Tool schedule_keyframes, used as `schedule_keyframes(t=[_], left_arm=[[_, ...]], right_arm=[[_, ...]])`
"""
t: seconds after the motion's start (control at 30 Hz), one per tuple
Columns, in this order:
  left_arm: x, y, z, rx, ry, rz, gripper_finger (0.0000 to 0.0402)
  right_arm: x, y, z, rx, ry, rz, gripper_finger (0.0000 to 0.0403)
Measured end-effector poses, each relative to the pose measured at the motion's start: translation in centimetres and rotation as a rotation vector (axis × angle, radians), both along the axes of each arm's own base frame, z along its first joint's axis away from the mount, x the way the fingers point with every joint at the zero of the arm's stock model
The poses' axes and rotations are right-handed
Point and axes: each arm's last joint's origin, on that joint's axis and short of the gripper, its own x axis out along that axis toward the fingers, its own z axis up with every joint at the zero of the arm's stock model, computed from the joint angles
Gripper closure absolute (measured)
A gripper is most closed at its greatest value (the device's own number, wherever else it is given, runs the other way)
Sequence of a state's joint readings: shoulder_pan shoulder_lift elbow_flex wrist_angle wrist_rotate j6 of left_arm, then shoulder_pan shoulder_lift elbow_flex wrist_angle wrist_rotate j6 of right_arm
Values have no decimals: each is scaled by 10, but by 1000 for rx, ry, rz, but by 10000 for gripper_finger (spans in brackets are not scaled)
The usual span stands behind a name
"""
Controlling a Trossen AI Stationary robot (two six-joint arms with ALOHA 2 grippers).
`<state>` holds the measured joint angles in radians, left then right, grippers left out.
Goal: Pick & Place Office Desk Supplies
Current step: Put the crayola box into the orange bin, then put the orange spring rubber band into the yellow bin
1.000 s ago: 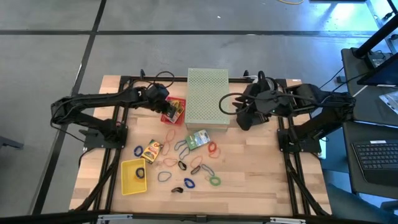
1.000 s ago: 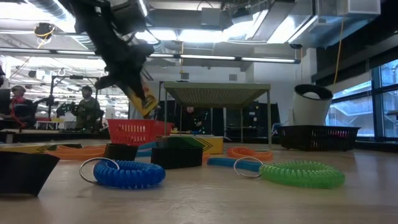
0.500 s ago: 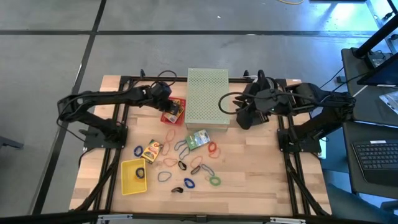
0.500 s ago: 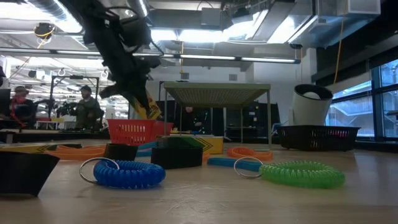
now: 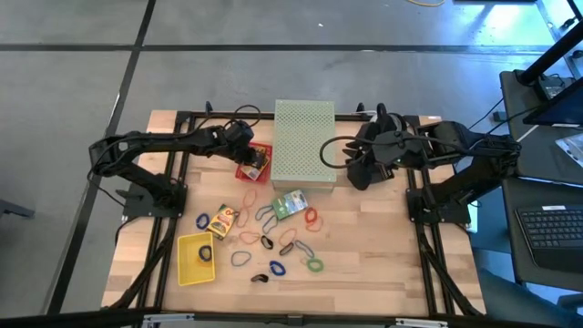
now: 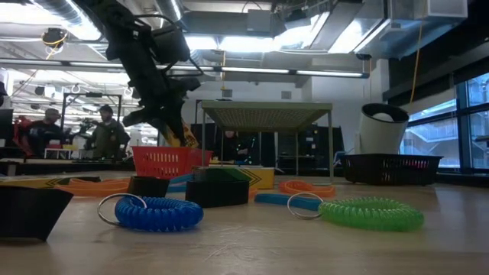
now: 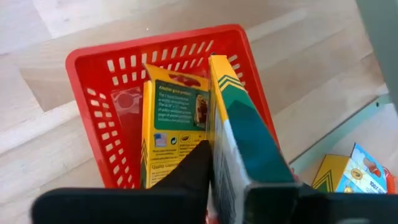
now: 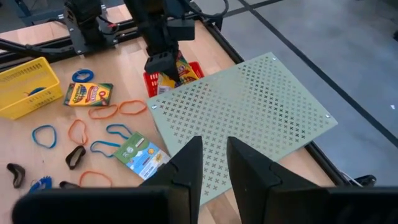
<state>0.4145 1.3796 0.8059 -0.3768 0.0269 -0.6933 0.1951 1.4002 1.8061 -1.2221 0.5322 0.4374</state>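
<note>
Left wrist view: left tool (image 7: pixel 227 186) directly over red basket (image 7: pixel 93 68), fingers pinching crayon box (image 7: pixel 239 134) on edge, long axis pointing down into basket beside 2nd box (image 7: pixel 174 118). Right tool (image 8: pixel 214 162) idle, empty, part-open.

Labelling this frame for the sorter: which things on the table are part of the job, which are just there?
Job:
- card box between the left gripper fingers, over the red basket
- second card box lying in that basket
- card boxes and rubber-band loops on the table
- yellow bin

Just there:
- pale green perforated box
- right gripper, beside it
</note>
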Motion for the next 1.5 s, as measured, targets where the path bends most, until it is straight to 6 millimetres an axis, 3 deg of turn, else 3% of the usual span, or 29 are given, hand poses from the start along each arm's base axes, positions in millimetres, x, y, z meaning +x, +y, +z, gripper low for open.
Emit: schedule_keyframes(t=[0.3,0.47,0.93,1.17,1.37,1.5], left_arm=[[-2,-1,-1,-27,12,22,275],[-3,4,12,-21,-34,14,251],[-20,24,44,-4,82,-55,242],[-20,20,87,107,-5,-131,242],[-22,-20,125,316,-178,-368,242],[-21,-52,137,446,-381,-481,243]], right_arm=[[0,0,0,-1,6,1,328],[-1,0,-1,5,17,9,328],[-2,1,-6,26,62,40,328],[22,14,-58,146,146,168,328],[39,28,-106,292,150,363,328],[47,36,-132,353,110,442,328]])
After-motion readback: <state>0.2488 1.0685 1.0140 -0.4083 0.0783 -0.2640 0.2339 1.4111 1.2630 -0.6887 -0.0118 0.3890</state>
